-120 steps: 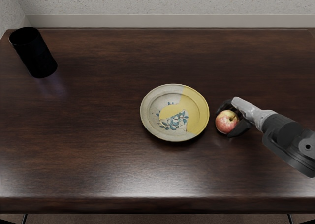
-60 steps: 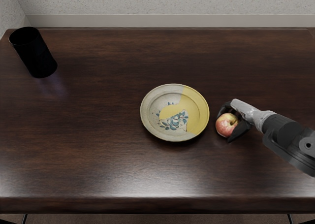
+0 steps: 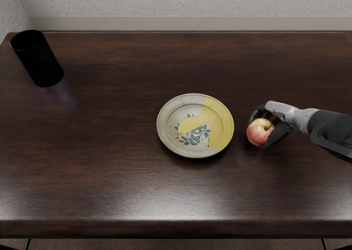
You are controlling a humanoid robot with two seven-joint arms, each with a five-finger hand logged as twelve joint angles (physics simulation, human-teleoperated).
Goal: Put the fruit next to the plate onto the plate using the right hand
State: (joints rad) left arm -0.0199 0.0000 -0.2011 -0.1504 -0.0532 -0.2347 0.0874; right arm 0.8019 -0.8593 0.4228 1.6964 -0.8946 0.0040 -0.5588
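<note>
A red and yellow apple (image 3: 258,132) is held just right of the plate (image 3: 168,116), slightly above the table. My right hand (image 3: 266,130) is shut on the apple, dark fingers curled round its far and near sides, arm coming in from the right edge. The plate is cream and yellow with a blue flower pattern and sits at the table's middle with nothing on it. The left arm is out of view.
A black cylindrical cup (image 3: 37,57) stands at the table's far left corner. The dark wooden table (image 3: 110,167) spreads wide around the plate. A wall runs along the far edge.
The right hand has risen a little and shifted slightly right with the apple in it; the forearm now lies flatter and farther right. The plate and cup have not moved.
</note>
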